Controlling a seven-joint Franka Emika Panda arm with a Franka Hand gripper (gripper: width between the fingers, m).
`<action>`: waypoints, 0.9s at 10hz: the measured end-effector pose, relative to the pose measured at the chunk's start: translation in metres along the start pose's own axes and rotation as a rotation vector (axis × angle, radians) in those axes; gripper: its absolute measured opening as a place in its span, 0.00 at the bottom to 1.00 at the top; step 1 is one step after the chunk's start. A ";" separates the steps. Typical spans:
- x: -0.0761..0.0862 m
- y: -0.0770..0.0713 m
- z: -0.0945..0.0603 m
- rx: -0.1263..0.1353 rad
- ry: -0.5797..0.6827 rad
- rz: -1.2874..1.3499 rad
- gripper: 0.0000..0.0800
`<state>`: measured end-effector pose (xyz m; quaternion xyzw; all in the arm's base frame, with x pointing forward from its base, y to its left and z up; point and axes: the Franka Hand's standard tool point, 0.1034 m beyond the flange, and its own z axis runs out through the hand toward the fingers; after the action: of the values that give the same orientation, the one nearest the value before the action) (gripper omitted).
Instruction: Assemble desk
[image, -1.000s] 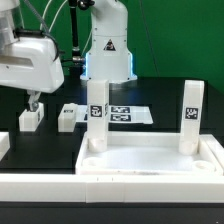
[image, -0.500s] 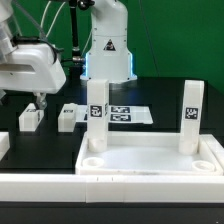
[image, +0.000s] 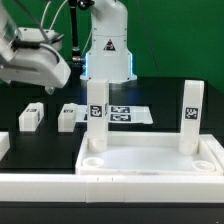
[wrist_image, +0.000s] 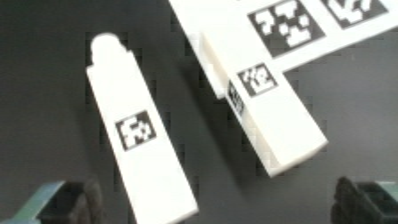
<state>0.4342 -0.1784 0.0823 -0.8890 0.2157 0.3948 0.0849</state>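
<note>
Nearest the exterior cam, the panel (image: 150, 160) lay on the table (image: 40, 150), at 5 o'clock in frame. A standing leg (image: 97, 125) sat in its 11 o'clock corner and a 2nd standing leg (image: 191, 118) in its 1 o'clock corner; both looked upright. Beyond, toward 9 o'clock, a loose leg (image: 30, 117) and a 2nd loose leg (image: 68, 116) lay flat, near each other but apart. The marker board (image: 128, 113) lay just past them toward centre. The arm (image: 35, 60) hung over that pair at 10 o'clock.

Change: half a sec before, the jaws looked right by the outer loose leg. Now they'd moved across & the arm had tipped, w/ neither loose leg shifted. The wrist cam showed the jaws spread wide w/ nothing between them, and both loose legs below, side by side, not touching.

Meaning, prob.: no pick made yet. This looked like a re-aim, not a carry. Desk approx half-legged: 2 in, 2 to go. The next move needs a square approach over one loose leg w/o nudging its neighbour.
</note>
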 end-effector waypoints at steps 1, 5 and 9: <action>0.003 0.002 0.003 -0.002 -0.051 0.009 0.81; 0.006 -0.008 0.026 0.035 -0.081 0.024 0.81; 0.010 -0.013 0.024 0.019 -0.058 0.039 0.81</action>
<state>0.4299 -0.1620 0.0581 -0.8719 0.2341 0.4201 0.0917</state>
